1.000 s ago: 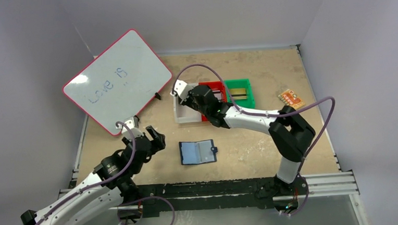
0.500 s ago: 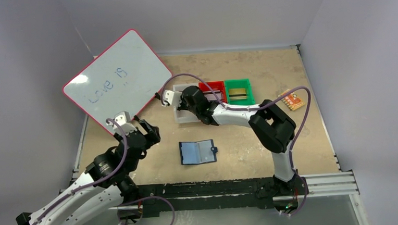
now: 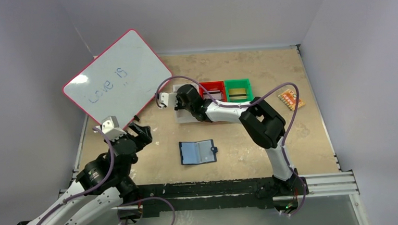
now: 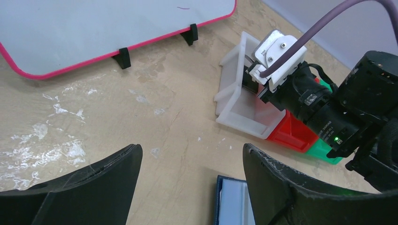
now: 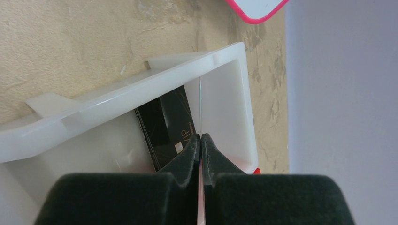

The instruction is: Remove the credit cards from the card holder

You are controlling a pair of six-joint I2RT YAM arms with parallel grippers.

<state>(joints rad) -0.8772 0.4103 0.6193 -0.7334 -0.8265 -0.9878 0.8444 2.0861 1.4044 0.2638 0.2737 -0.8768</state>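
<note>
Over the white bin (image 5: 141, 93), a little left of centre toward the far edge of the desk (image 3: 272, 71), we are pinching a thin card (image 5: 200, 105) edge-on in our right gripper (image 5: 200, 138), its pads pressing together on it. A black card (image 5: 166, 124) is already lying inside that bin, so we are judging this to be the drop-off step for one card. The card holder (image 3: 198, 152) is lying open and flat near the middle of the near edge, well apart from the bin, with nothing touching it. Our left gripper (image 4: 191, 154) is hovering spread and empty toward the left edge, near the whiteboard (image 3: 117, 86). Next we are expecting to part the right pads so the card drops in, then to check the pockets for more cards; from above we cannot tell whether any remain.
</note>
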